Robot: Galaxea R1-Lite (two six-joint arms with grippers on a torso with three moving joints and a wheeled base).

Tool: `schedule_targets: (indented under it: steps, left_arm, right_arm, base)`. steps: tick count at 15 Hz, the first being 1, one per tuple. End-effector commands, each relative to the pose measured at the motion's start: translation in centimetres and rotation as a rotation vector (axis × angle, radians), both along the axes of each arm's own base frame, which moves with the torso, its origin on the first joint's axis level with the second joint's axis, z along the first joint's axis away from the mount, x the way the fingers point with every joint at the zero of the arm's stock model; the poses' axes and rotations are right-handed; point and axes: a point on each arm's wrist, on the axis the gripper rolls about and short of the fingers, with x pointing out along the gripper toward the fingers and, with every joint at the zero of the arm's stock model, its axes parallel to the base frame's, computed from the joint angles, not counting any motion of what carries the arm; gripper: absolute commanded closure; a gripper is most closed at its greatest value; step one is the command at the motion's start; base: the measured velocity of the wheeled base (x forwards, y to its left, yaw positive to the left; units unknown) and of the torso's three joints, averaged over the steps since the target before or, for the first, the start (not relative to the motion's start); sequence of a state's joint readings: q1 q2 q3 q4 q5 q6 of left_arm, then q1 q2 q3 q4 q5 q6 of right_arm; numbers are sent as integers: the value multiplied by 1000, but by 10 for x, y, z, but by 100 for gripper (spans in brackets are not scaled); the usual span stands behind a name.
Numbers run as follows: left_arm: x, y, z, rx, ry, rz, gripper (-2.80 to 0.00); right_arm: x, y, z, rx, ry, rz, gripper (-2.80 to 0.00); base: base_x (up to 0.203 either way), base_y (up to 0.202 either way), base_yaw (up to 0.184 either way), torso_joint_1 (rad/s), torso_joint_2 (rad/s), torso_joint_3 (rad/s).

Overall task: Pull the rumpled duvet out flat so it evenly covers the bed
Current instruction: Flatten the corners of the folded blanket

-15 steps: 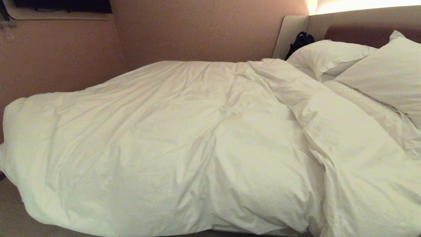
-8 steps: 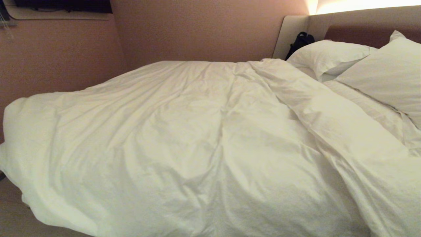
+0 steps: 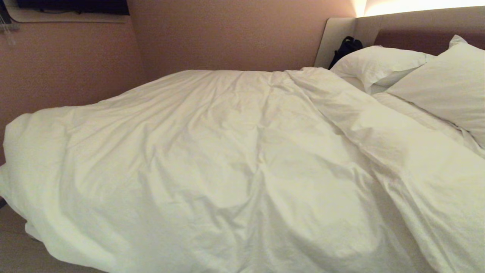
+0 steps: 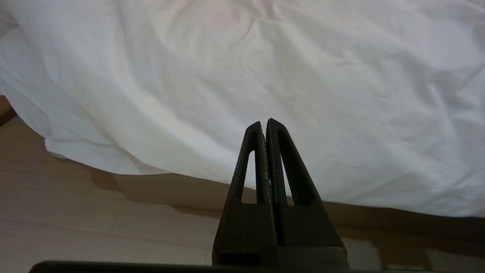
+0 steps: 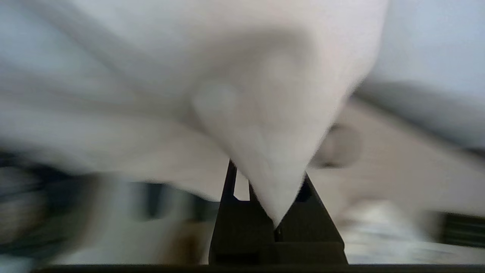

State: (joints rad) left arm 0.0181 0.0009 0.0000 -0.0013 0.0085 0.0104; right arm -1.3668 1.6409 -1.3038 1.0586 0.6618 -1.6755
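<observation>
Head view: puffy, wrinkled white duvet (image 3: 212, 159).

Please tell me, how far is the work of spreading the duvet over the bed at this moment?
Done: the thick white wrinkled duvet already lies across most of the low bed, below the two white pillows.
In hand: the right gripper is shut on a pinch of duvet cloth; the left gripper is shut on nothing, beside the bed.
Left: a thick diagonal fold near the pillows and many creases need flattening.

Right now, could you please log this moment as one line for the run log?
right pincer: shut on duvet fold | left pincer: shut, empty, parked beside the bed's edge | duvet: rumpled, below pillows
</observation>
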Motion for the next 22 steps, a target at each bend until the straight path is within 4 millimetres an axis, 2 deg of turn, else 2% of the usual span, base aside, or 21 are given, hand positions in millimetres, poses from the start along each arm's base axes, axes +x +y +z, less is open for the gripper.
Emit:
schedule_targets:
  steps: [1, 9, 18, 19, 22]
  left_arm:
    - [0, 0, 0, 0, 0, 1, 0]
    - [0, 0, 0, 0, 0, -1, 0]
    - [0, 0, 0, 0, -1, 1, 0]
    - [0, 0, 0, 0, 0, 1, 0]
    - [0, 0, 0, 0, 2, 1, 0]
  right_arm:
    - [-11, 52, 0, 510, 134, 11, 0]
    - [-13, 58, -13, 595, 187, 8, 0]
    - [-14, 60, -14, 628, 202, -37, 0]
    - [-13, 59, -15, 637, 205, -49, -280]
    - [-12, 54, -20, 618, 202, -59, -280]
  base:
    - [0, 0, 0, 0, 0, 0]
    - [0, 0, 0, 0, 0, 0]
    - [0, 0, 0, 0, 0, 0]
    - [0, 0, 0, 0, 0, 0]
    - [0, 0, 0, 0, 0, 0]
